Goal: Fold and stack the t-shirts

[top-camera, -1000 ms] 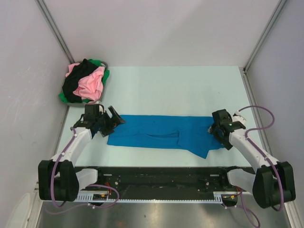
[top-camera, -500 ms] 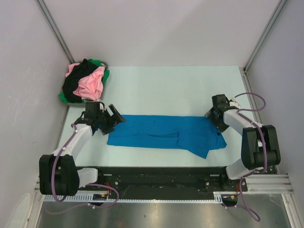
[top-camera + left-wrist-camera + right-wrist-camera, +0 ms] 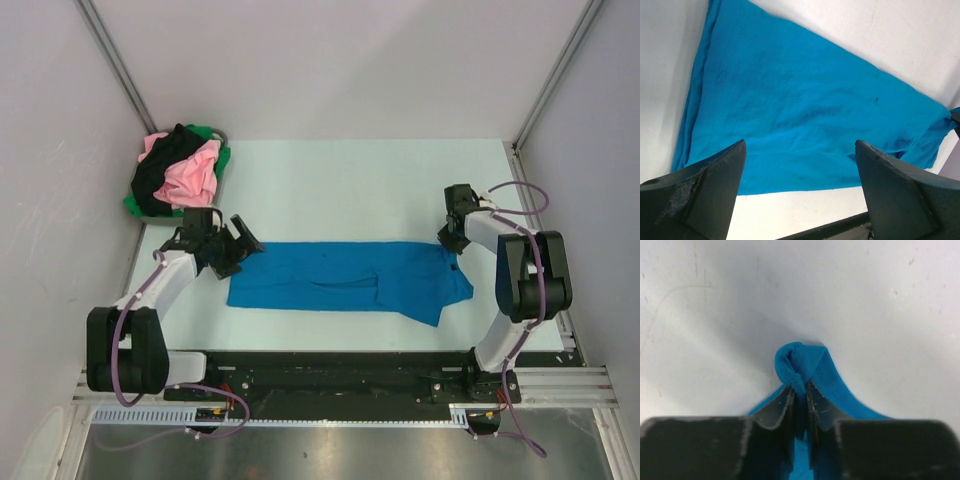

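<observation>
A bright blue t-shirt [image 3: 340,278] lies flat across the table's near middle as a long band. My left gripper [image 3: 238,252] hovers at its left end, open, with the cloth [image 3: 790,100] spread below and beyond the wide-apart fingers [image 3: 715,180]; nothing sits between them [image 3: 800,145]. My right gripper [image 3: 451,240] is at the shirt's far right corner, shut on a bunched fold of blue cloth [image 3: 802,362] that pokes out past the fingertips [image 3: 801,390]. Pink [image 3: 195,175], black [image 3: 162,170] and green [image 3: 212,133] t-shirts are heaped at the back left.
The heap fills a round grey basket [image 3: 223,137] at the table's back left corner. Grey walls with metal posts close in the left, right and back. A black rail [image 3: 330,365] runs along the near edge between the arm bases.
My right gripper has swung from the shirt's near right part to its far right corner and closed on the cloth. The left gripper stayed almost in place, still open.
</observation>
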